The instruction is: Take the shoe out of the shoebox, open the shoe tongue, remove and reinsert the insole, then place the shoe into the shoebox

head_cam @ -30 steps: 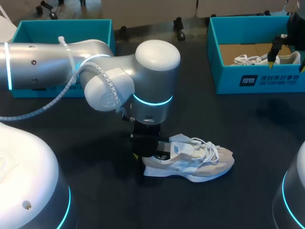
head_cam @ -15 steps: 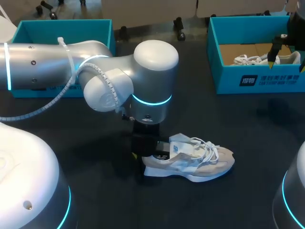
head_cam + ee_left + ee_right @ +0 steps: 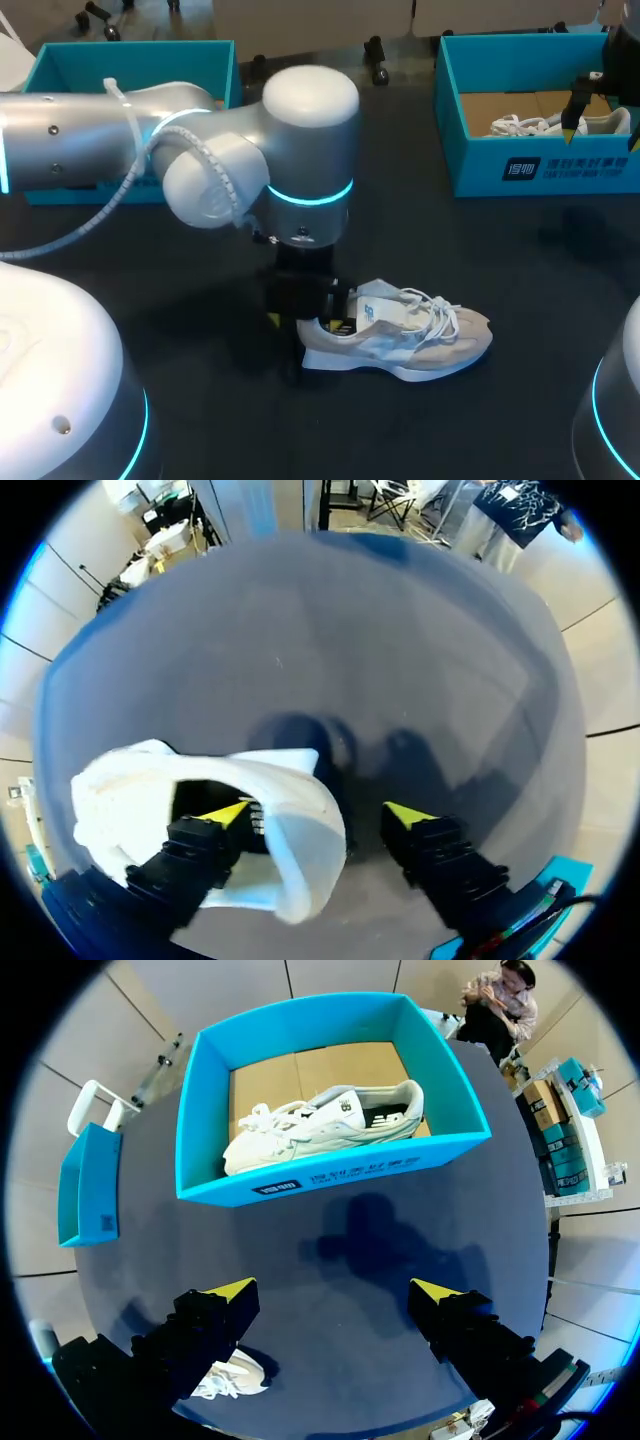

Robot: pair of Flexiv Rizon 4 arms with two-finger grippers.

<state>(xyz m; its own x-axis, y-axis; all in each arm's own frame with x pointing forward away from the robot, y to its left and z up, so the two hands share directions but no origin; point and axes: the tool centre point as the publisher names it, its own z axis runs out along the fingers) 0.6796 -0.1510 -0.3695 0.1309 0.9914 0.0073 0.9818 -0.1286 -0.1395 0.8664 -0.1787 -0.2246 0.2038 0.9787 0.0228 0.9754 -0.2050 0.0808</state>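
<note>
white shoe point(image 3: 400, 340) sits on the dark table point(image 3: 480, 260). the left gripper point(image 3: 318, 815) is spread wide at its heel, one finger inside, one outside (not pinching). the right gripper point(image 3: 332, 1290) is wide too, holding nothing, hanging over the table near the blue box point(image 3: 330, 1175), where a second shoe point(image 3: 320, 1125) lies.

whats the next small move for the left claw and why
Probably finish opening the left claw and lift it away from the heel wall of the shoe. One finger sits inside the shoe opening, the other outside over the table, with the white wall between them and not pinched. Letting go of it should leave the shoe on the table.
</note>
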